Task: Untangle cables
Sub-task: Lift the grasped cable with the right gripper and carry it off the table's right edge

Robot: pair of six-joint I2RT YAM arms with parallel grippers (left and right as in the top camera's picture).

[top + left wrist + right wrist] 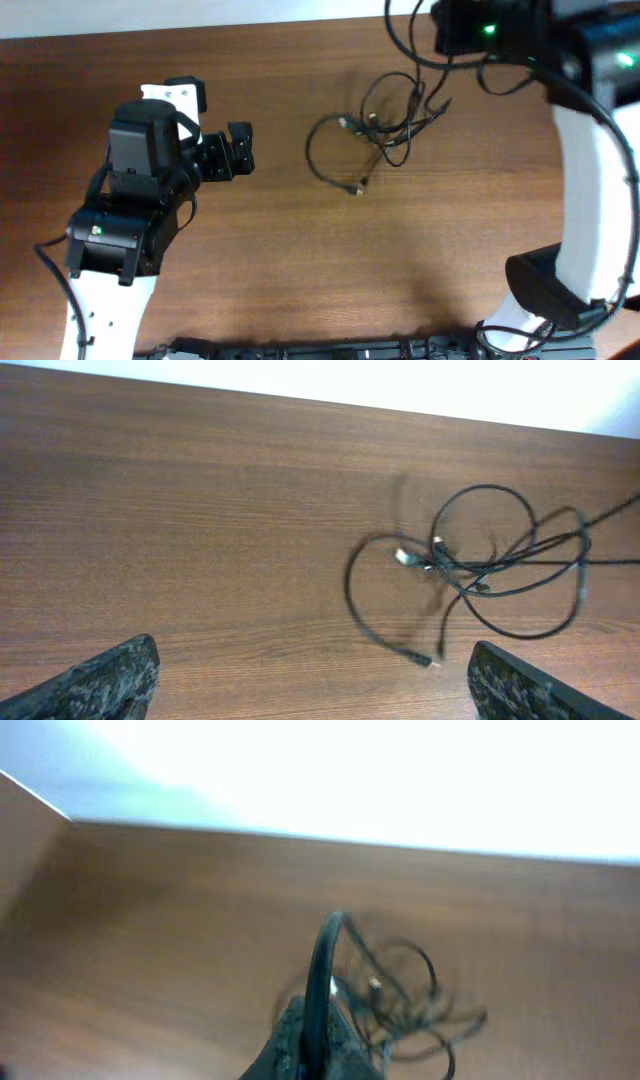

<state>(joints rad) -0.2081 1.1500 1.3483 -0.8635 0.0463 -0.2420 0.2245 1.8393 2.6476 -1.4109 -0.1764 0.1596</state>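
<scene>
The left gripper (312, 656) has its jaws spread wide with nothing between them; its two dark, rough-textured fingers (110, 678) sit at the lower corners of the left wrist view, above bare wood. The right gripper (312, 1038) is blurred in its own view, but its jaws look pressed together on a thin black strand that arches up from between them.

That strand belongs to the cables (470, 565), a small knotted bundle of thin black cords hanging above the tabletop (300, 260) right of centre, towards the far edge. One loose loop (318, 150) spreads to the left of the knot, and a metal-tipped plug end (357, 189) lies at its near side, well apart from the left gripper.

The tabletop is brown wood-grain with a matte finish. Beyond its far edge runs a pale, bright white surface (400, 380). Small green lights (97, 231) glow on the arm housings.
</scene>
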